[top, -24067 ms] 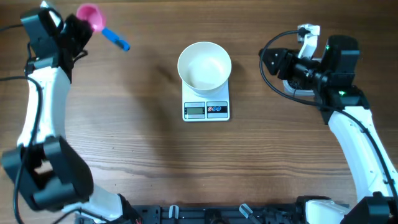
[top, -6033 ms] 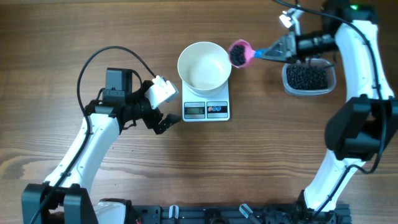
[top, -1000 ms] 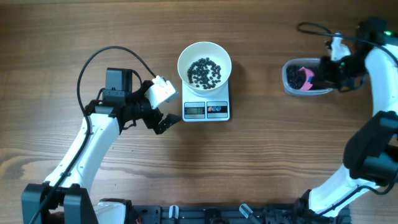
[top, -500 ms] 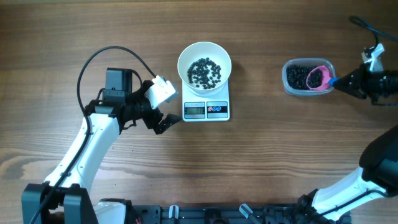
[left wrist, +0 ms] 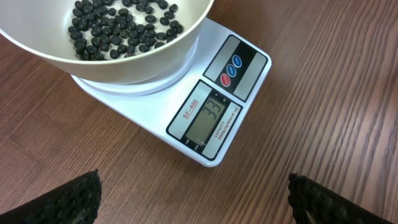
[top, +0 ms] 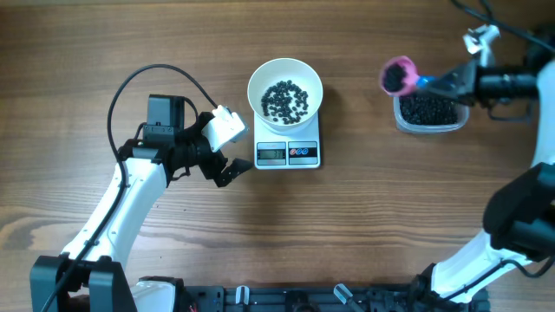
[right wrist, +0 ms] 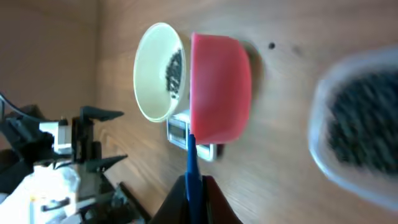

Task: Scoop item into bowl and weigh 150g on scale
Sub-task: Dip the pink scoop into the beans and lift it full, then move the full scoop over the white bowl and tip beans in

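The white bowl [top: 285,87] stands on the scale [top: 287,153] and holds a thin layer of black beans [top: 284,99]. In the left wrist view the bowl [left wrist: 134,62] sits above the scale [left wrist: 242,74]. My left gripper [top: 234,150] hangs open just left of the scale, its fingertips [left wrist: 68,199] wide apart over bare wood. My right gripper [top: 453,82] is shut on the blue handle [right wrist: 192,167] of a pink scoop [top: 398,76]. The scoop carries beans and hangs in the air just left of the clear container [top: 428,111], to the right of the bowl [right wrist: 157,71].
The clear plastic container [right wrist: 360,124] with a dark heap of beans stands at the table's back right. A black cable [top: 139,82] loops above the left arm. Bare wood lies between the scale and the container.
My right gripper has lifted the scoop out of the container and carried it left, loaded with beans. The left arm has moved to beside the scale; the bowl and scale have not moved.
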